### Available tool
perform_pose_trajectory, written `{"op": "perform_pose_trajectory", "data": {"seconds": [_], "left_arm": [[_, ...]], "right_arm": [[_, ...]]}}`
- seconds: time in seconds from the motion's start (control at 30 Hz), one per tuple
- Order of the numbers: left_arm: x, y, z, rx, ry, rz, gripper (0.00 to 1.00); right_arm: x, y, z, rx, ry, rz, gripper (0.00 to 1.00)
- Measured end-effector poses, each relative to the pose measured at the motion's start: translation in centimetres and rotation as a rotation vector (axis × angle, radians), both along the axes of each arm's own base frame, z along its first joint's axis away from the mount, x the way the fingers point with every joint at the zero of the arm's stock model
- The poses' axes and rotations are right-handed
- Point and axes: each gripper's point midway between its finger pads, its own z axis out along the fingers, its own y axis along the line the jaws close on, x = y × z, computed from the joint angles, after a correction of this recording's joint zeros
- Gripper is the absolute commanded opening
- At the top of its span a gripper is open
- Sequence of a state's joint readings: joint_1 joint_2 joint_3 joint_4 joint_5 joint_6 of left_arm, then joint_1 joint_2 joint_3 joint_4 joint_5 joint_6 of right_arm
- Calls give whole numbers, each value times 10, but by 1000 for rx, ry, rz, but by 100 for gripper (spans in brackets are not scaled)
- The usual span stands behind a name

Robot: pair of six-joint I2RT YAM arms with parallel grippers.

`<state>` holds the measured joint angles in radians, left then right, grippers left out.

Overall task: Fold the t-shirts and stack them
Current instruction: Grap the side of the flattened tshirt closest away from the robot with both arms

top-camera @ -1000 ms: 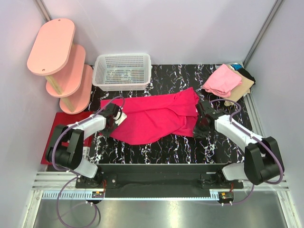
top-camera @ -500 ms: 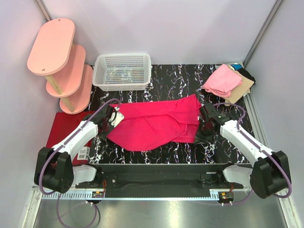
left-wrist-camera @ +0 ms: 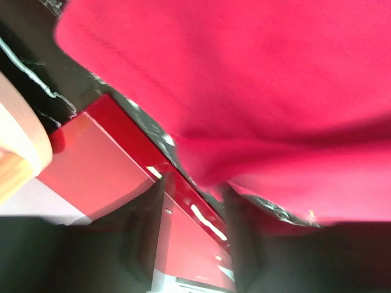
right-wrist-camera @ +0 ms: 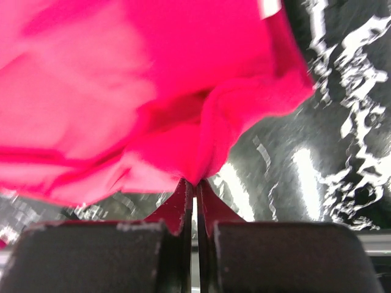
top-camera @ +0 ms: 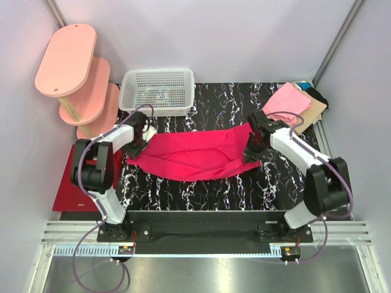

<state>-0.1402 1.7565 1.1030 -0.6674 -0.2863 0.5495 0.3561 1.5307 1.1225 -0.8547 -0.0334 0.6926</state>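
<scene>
Shirt (top-camera: 195, 152): full span is shown from above only. Right gripper (right-wrist-camera: 195, 186): seen clamped on its fold in wrist view. Left gripper (left-wrist-camera: 192, 210): jaws parted, cloth ungripped.

Enclosure: plain pale walls (top-camera: 214, 36), even diffuse light, black tabletop (top-camera: 214, 97) with white marble veining. Pink three-tier oval shelf (top-camera: 66, 58) back left, white mesh basket (top-camera: 157, 72) just beside it at the rear, dark red mat (top-camera: 66, 198) at the left edge. Aluminium rail (top-camera: 201, 251) and brushed metal sheet (top-camera: 214, 274) along the near side.
</scene>
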Motion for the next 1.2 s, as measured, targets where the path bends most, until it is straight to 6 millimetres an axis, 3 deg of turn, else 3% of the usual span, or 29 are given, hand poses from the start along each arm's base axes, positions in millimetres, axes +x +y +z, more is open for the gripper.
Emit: {"op": "perform_pose_trajectory", "data": {"seconds": [0.03,0.07,0.17,0.27,0.37,0.47,0.53,0.8,1.1,1.2], "left_arm": [[2,5,-3,14,-1,14,95],[1,11,-4,30,1,26,99],[3,21,8,62,-45,56,99],[-4,16,25,52,-100,60,99],[-26,-11,54,10,-186,-4,99],[-52,-59,72,-73,-252,-144,98],[-65,-72,65,-110,-231,-179,97],[-101,-55,-4,-37,16,-150,91],[-83,-61,-10,-22,25,-157,85],[-71,-66,-10,-28,9,-156,67]], "right_arm": [[2,-3,-8,-14,17,-8,1],[5,-6,-15,-28,29,-17,1],[10,-12,-25,-51,43,-37,2],[17,-15,-31,-68,47,-47,1],[25,-13,-37,-68,45,-50,1],[28,-12,-40,-67,43,-50,1],[29,-11,-40,-66,41,-50,1],[34,-9,-37,-58,25,-50,1],[35,-9,-37,-56,21,-51,0],[35,-9,-38,-55,18,-51,0]]}}
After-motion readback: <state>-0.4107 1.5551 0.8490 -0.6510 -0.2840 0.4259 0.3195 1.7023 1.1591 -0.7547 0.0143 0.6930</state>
